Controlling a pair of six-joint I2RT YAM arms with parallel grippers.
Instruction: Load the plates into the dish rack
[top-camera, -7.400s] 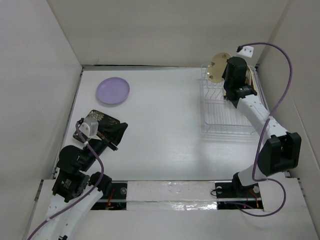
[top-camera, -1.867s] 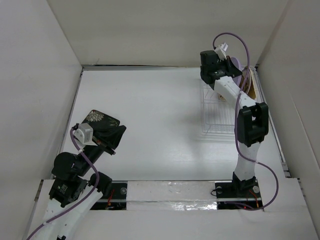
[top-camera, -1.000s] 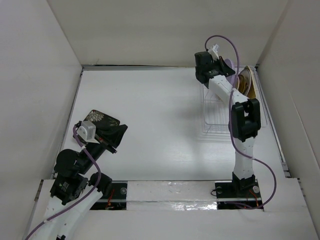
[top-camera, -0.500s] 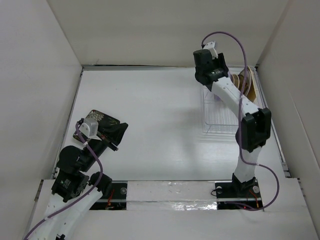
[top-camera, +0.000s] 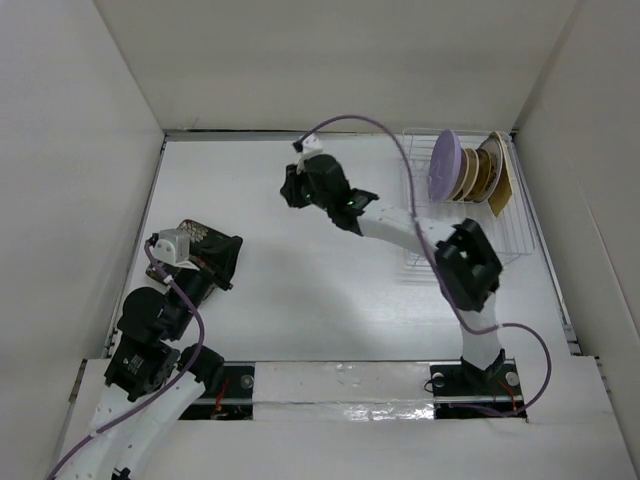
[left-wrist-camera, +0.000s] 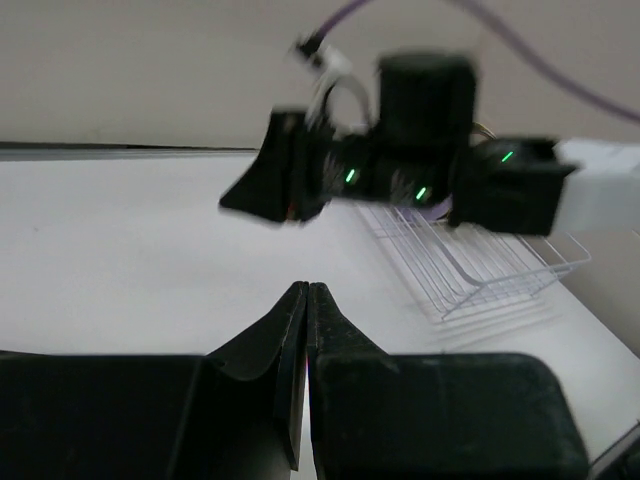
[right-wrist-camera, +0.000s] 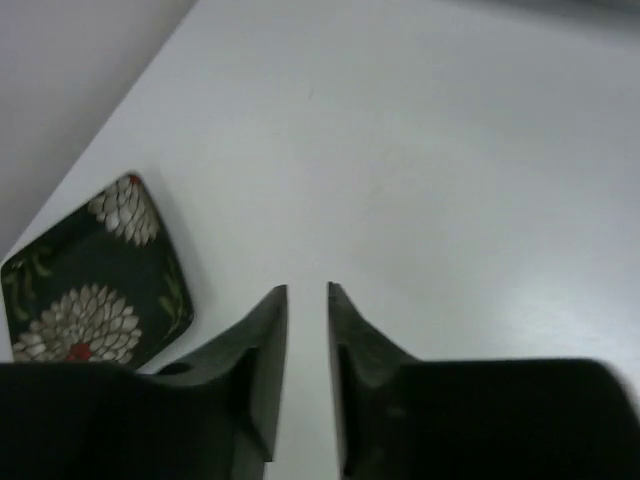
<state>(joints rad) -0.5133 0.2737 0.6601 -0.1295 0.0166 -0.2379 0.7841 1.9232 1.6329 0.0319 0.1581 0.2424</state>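
My right gripper (right-wrist-camera: 307, 292) hung slightly parted, gripping nothing. The black floral plate (right-wrist-camera: 95, 285) lay flat to its left, apart. My left gripper (left-wrist-camera: 305, 300) was pressed together, empty. The lavender plate (top-camera: 443, 165) stood in the dish rack (top-camera: 428, 250).

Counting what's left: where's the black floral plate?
In the top view the plate lies near-left, partly hidden by the left gripper, far from the dish rack.
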